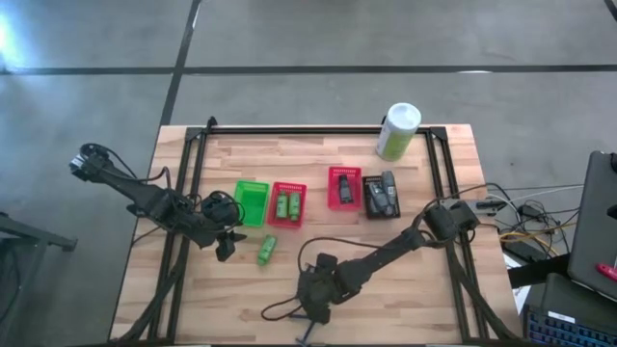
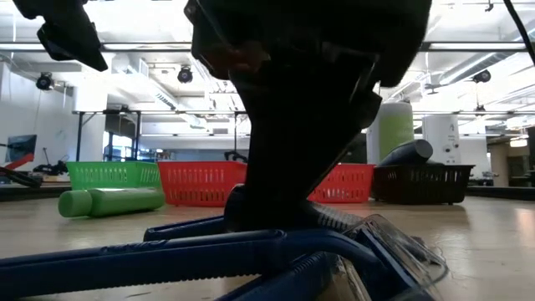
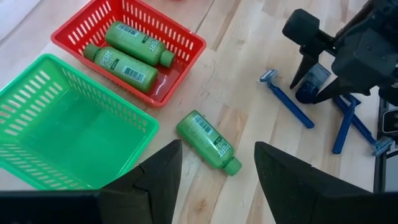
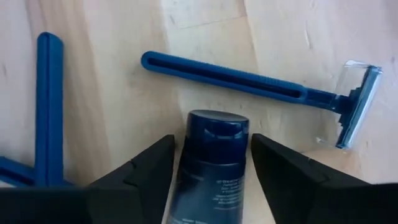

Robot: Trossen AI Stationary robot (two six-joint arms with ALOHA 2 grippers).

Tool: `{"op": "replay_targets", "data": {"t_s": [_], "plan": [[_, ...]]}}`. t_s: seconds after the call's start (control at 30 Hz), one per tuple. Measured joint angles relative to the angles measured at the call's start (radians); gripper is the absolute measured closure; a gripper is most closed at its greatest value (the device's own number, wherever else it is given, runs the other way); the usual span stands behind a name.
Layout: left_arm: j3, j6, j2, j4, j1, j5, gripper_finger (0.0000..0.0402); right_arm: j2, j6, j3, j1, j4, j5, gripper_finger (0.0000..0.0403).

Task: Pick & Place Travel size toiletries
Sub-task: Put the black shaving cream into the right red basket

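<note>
tube [image 4: 214, 165]: dark blue, lying on counter [image 4: 124, 93] between right hand's fingers
right hand [image 4: 211, 180]: open, straddling tube
left hand [image 3: 217, 177]: open, empty, over green bottle [image 3: 208, 142]

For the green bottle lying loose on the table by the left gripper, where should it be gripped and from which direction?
Probably across the middle of the loose green bottle, coming straight down from above. It lies flat on its side on bare table, beside the green basket, so its rounded flanks are free for the fingers. The left gripper, open, already hovers by it; closing across the labelled body rather than the narrow cap end looks surest.
</note>
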Motion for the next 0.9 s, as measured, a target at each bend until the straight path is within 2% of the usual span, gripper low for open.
{"op": "replay_targets", "data": {"t_s": [0.1, 0.3, 0.43, 0.57, 0.67, 0.73, 0.8, 0.9], "plan": [[0.000, 0.000, 0.000, 0.000, 0.000, 0.000, 0.0195, -0.007, 0.036, 0.000, -0.002, -0.012, -0.022, 0.0217], [0.000, 0.014, 0.000, 0.000, 0.000, -0.002, 0.0195, -0.070, 0.170, 0.013, -0.001, -0.183, -0.022, 0.0283], [0.000, 0.024, 0.000, 0.001, 0.000, -0.003, 0.0195, -0.146, 0.281, 0.014, -0.009, -0.273, 0.039, 0.0315], [0.000, 0.029, 0.002, 0.006, 0.000, -0.009, 0.0195, -0.260, 0.509, 0.013, -0.037, -0.455, 0.159, 0.0311], [0.000, 0.030, 0.002, 0.011, 0.000, -0.013, 0.0195, -0.347, 0.737, -0.007, -0.100, -0.648, 0.249, 0.0305], [0.000, 0.031, 0.002, 0.012, 0.000, -0.021, 0.0195, -0.404, 0.833, -0.049, -0.165, -0.693, 0.297, 0.0303], [0.000, 0.030, 0.003, 0.011, 0.000, -0.031, 0.0195, -0.466, 0.852, -0.108, -0.252, -0.661, 0.300, 0.0303], [0.000, 0.030, 0.003, 0.012, 0.000, -0.035, 0.0195, -0.534, 0.758, -0.220, -0.401, -0.488, 0.226, 0.0305]]}}
